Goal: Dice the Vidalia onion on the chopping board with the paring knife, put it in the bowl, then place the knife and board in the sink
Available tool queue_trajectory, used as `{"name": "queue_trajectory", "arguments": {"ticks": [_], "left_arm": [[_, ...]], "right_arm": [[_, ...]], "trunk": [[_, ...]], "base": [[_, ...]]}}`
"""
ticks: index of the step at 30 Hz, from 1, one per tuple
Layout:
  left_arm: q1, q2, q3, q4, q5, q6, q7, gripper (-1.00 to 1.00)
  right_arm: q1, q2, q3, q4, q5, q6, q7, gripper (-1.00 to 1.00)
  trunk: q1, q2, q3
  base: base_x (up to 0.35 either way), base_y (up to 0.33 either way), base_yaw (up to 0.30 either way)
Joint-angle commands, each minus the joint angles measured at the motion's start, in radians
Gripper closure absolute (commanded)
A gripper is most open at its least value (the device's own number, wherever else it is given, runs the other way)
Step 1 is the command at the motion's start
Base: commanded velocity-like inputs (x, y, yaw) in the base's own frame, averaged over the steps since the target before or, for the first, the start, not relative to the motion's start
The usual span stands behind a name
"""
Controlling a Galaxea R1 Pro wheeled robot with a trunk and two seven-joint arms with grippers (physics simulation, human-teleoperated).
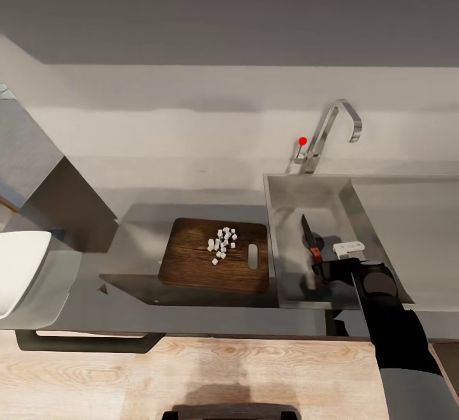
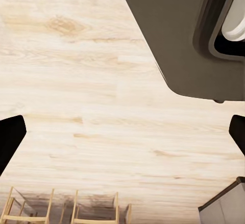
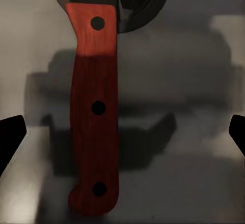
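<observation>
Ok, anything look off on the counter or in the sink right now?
Yes: the knife already lies in the sink, below the open right gripper, while the diced onion sits on the board, not in the bowl.

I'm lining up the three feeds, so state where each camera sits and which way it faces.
Head view: high on the robot, looking down at the countertop, chopping board and sink; the right arm reaches over the sink.
Left wrist view: on the left arm, facing the wooden floor; dark fingertips at the edges.
Right wrist view: on the right arm, looking down at the paring knife in the sink.
Shared: head and right wrist views both show the paring knife.
</observation>
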Motion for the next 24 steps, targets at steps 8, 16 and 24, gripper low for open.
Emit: {"name": "queue_trajectory", "arguments": {"ticks": [8, 16, 24], "left_arm": [[0.0, 0.0, 0.0, 0.0, 0.005, 0.0, 0.001, -1.0], [0.0, 0.0, 0.0, 0.0, 0.005, 0.0, 0.001, -1.0], [0.0, 0.0, 0.0, 0.0, 0.005, 0.0, 0.001, -1.0]], "right_arm": [[-0.001, 0.0, 0.0, -0.001, 0.011, 0.003, 0.01, -1.0], [-0.001, 0.001, 0.0, -0.001, 0.011, 0.003, 0.01, -1.0], [-0.001, 0.001, 0.0, -0.001, 0.011, 0.003, 0.01, -1.0]], "trunk": [[0.0, -0.002, -0.001], [0.0, -0.002, -0.003], [0.0, -0.002, -0.003]], "base": [[0.0, 0.0, 0.0], [0.0, 0.0, 0.0], [0.0, 0.0, 0.0]]}}
